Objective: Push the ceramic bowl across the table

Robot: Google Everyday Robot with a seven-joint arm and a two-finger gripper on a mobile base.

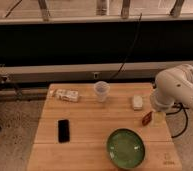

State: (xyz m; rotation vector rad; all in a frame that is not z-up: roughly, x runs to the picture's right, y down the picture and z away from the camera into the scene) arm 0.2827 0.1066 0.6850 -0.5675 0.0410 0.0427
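The ceramic bowl (126, 147) is a wide, shallow, glossy green bowl standing near the front edge of the light wooden table (90, 125), right of centre. My white arm (177, 90) reaches in from the right. The gripper (157, 118) hangs at the table's right edge, behind and to the right of the bowl and apart from it. A small reddish-brown object (147, 118) lies just beside the gripper.
A clear plastic cup (101, 91) stands at the back centre. A wrapped snack packet (67, 95) lies at the back left. A black phone (64, 130) lies at the left. A small white object (137, 102) lies at the back right. Cables hang behind the table.
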